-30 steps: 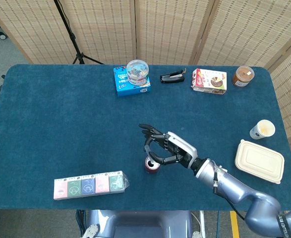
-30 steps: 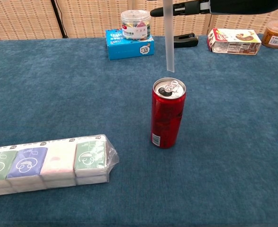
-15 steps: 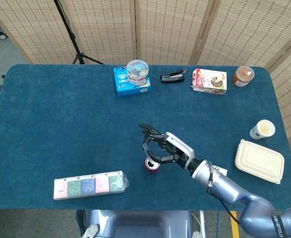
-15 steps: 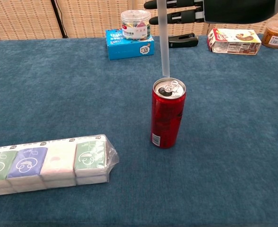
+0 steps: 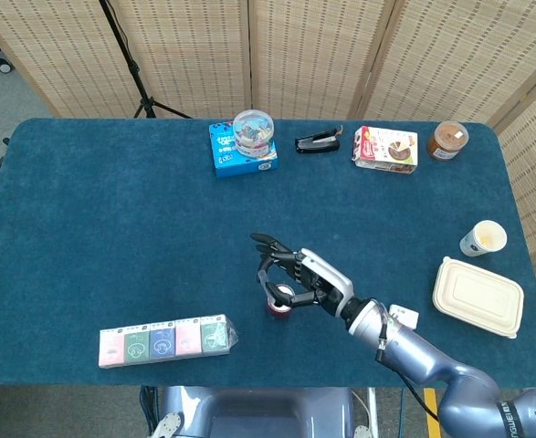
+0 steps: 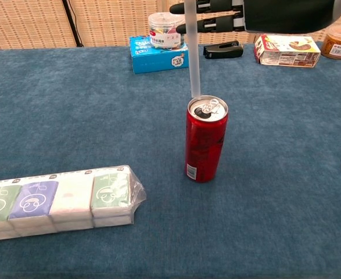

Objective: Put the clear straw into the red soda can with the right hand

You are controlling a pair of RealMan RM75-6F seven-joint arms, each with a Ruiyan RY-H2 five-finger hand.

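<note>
The red soda can (image 6: pixel 206 139) stands upright on the blue table, its top open; in the head view only a bit of the can (image 5: pixel 278 310) shows under my hand. My right hand (image 5: pixel 299 283) hovers just above it and holds the clear straw (image 6: pixel 193 52) upright. The right hand (image 6: pixel 263 13) shows at the top edge of the chest view. The straw's lower end hangs just above the can's rim, a little left of the opening. Only a fingertip of my left hand shows, at the left edge of the head view.
A shrink-wrapped row of tissue packs (image 6: pixel 54 200) lies left of the can. Along the far edge sit a blue box with a clear jar (image 5: pixel 246 143), a black stapler (image 5: pixel 318 142), a snack box (image 5: pixel 386 149) and a brown jar (image 5: pixel 448 140). A cup (image 5: pixel 483 238) and lidded container (image 5: pixel 478 297) stand at right.
The right hand has carried the straw leftward and lower; its tip has gone from above and right of the can's opening to just over the left rim.
</note>
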